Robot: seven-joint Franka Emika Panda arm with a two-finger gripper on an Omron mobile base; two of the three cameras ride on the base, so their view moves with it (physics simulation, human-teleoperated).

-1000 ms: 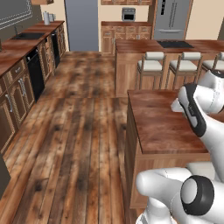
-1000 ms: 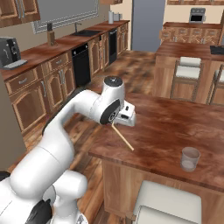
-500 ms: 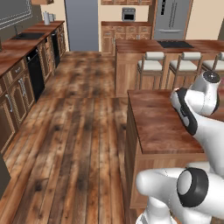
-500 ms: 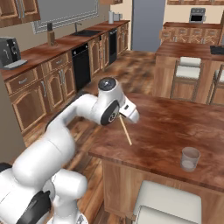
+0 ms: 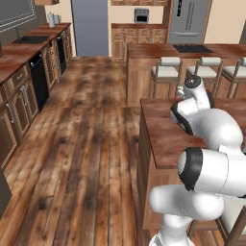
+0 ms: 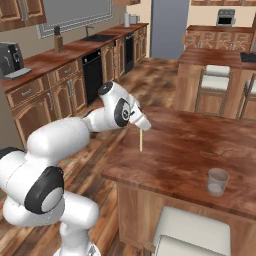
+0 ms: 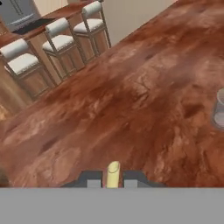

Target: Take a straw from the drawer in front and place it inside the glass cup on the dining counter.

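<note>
The straw [image 6: 141, 139] is a thin tan stick hanging straight down from the gripper [image 6: 142, 124], with its lower end just above the dining counter [image 6: 180, 150], not touching as far as I can tell. In the hand view the straw [image 7: 113, 173] pokes up pale yellow right between the two dark fingertips [image 7: 93, 180], and they're clamped against it on both sides, so it's being pinched.

The glass cup [image 6: 217, 181] stands upright on the same counter, near the front edge and well apart from the straw, off toward the arm's right. In the hand view the cup [image 7: 219, 108] is cut off by the right edge of the picture, so only a slice shows.

The gripper sits over the counter's near-left corner area. From the left base view the arm [image 5: 202, 120] bends over the counter [image 5: 161, 129] and hides the hand itself.

Beyond the counter there are white-cushioned stools [image 7: 61, 41] lined up along another wooden island [image 6: 210, 56]. Kitchen cabinets [image 6: 65, 85] run along the far left wall over the plank floor.
</note>
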